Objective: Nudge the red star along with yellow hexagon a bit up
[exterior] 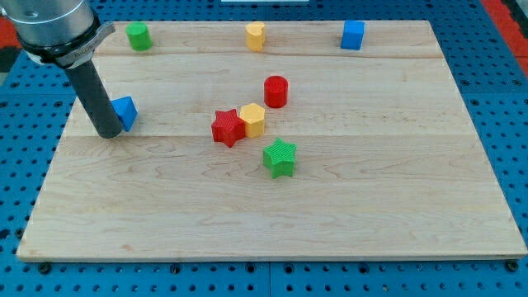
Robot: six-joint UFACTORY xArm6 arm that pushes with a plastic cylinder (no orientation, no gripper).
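Observation:
The red star point(227, 128) lies near the board's middle, touching the yellow hexagon point(252, 119) on its right. My tip point(108, 132) rests on the board at the view's left, right beside a blue triangular block point(125, 112) that it touches or nearly touches. The tip is far to the left of the red star, with bare wood between them.
A red cylinder point(276, 91) stands just above-right of the hexagon. A green star point(280, 157) lies below-right of it. Along the top edge are a green cylinder point(139, 35), a yellow block point(256, 35) and a blue cube point(353, 35). The wooden board point(396, 181) sits on a blue pegboard.

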